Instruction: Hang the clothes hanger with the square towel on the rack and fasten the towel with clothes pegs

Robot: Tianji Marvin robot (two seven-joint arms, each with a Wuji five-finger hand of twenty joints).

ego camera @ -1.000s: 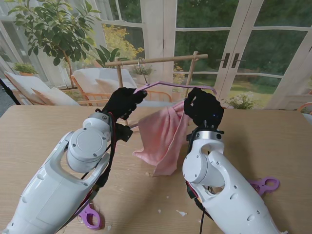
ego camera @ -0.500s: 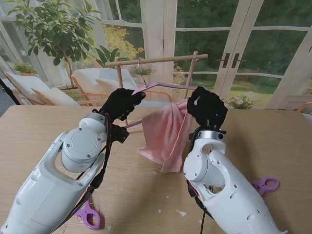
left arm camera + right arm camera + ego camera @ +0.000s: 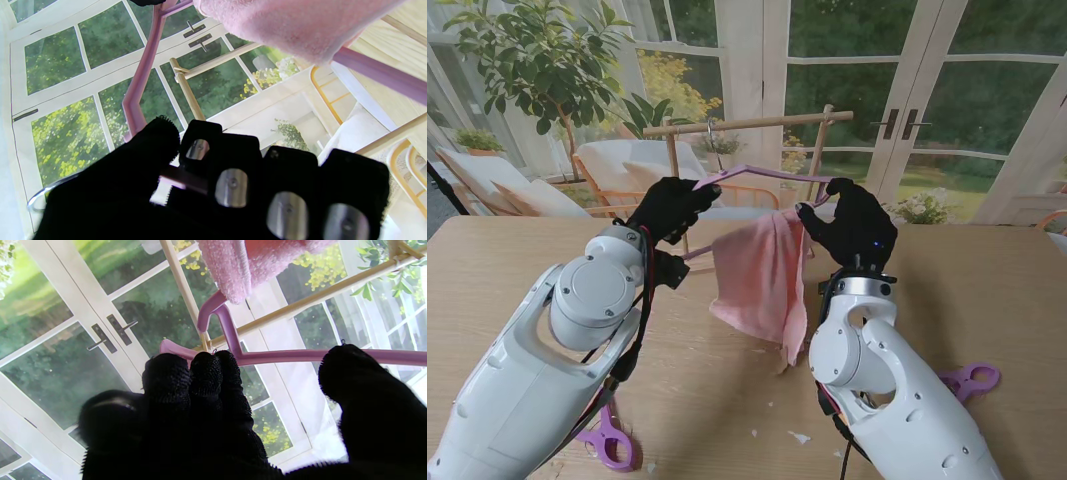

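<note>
Hanger [image 3: 757, 172] with towel [image 3: 762, 275] clamped in left hand [image 3: 672, 205], with right hand [image 3: 852, 225] opening at its right end, not yet on rack [image 3: 747, 124]; pegs [image 3: 607, 440] untouched on desk [image 3: 987, 270].

Hanger [image 3: 762, 172] raised slightly over the last second, its upper bar now closer under the rack bar [image 3: 747, 123]. Left hand [image 3: 674, 207] shifted a little left and farther out, still clamped on the hanger's left end. Right hand [image 3: 855, 228] moved right; fingers loosened from a closed grip to a spread hold at the hanger's right end. Towel [image 3: 762, 278] swung, now hanging narrower and more vertical, lower corner drawn nearer the right arm.
</note>
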